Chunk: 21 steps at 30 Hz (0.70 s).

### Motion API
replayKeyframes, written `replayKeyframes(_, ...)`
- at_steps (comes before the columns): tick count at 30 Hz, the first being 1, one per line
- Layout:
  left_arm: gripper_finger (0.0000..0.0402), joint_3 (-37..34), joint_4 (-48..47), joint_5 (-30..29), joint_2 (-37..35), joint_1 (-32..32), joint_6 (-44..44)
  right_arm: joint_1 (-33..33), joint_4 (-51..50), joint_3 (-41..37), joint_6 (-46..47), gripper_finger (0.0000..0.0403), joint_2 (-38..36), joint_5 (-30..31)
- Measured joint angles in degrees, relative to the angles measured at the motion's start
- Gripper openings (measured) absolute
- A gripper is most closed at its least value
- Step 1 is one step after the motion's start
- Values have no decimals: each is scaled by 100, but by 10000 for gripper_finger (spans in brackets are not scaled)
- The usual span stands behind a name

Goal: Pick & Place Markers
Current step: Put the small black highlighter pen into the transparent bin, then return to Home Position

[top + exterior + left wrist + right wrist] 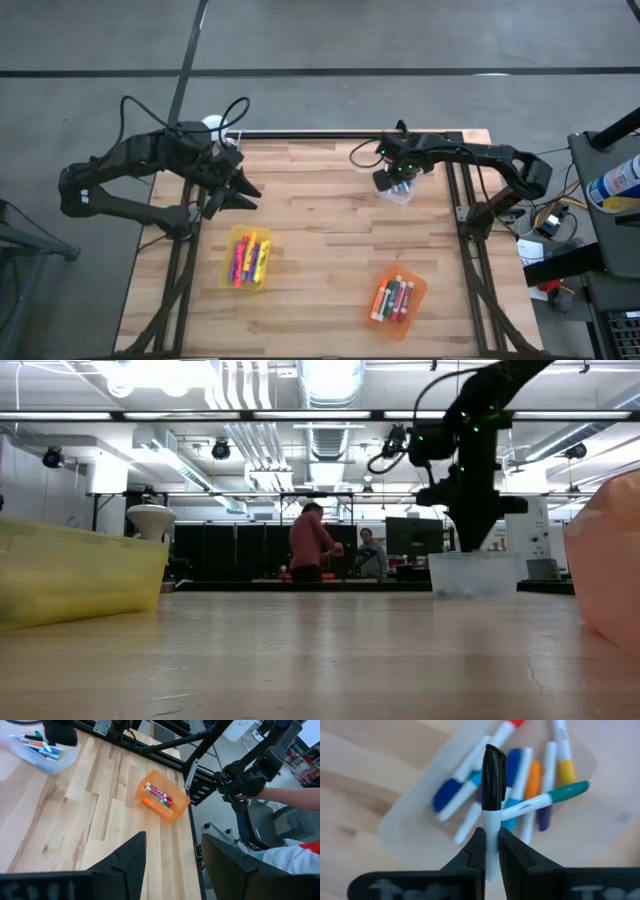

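Observation:
My right gripper (395, 183) hangs over the clear bin (400, 193) near the table's far right edge, shut on a white marker with a black cap (493, 770). Several blue, orange, purple, teal and yellow markers (520, 785) lie in that bin under it. More markers lie in the yellow bin (250, 258) and in the orange bin (398, 295). My left gripper (245, 192) is open above the table's left half, beyond the yellow bin, touching nothing. Its own view (174, 837) looks across to the orange bin (162, 800). My right gripper pinches the black-capped marker by its white barrel (491, 827) between the two fingers (475, 852). It comes from above, and the marker lies along the fingers. The capped end sticks out past the fingertips toward the clear bin (410, 820). Whether that end touches the markers below, I cannot tell.
In the low view the yellow bin (80, 575) stands near left, the orange bin (605, 560) near right, and the clear bin (475, 572) farther back. A person's arm (290, 797) shows beyond the table's right edge. People stand in the room behind.

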Motion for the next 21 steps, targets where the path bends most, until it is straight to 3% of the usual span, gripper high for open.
replayKeyframes(5, 184, 0, 0, 0, 55, -4, 70, -215, 182, -381, -109, 48, -132, -76)
replayKeyframes(12, 184, -3, -1, 0, 241, -2, 166, -353, 207, -436, 99, 151, -129, -200)
replayKeyframes(15, 184, -4, 17, 0, 374, -2, 169, -304, 383, -190, -14, 184, -136, -532)
replayKeyframes(18, 184, -11, 45, 0, 494, -4, 202, -144, 552, 95, -141, 190, -138, -643)
replayKeyframes(21, 181, -50, 41, -46, 630, -3, 330, 99, 740, 375, -414, 166, -140, -674)
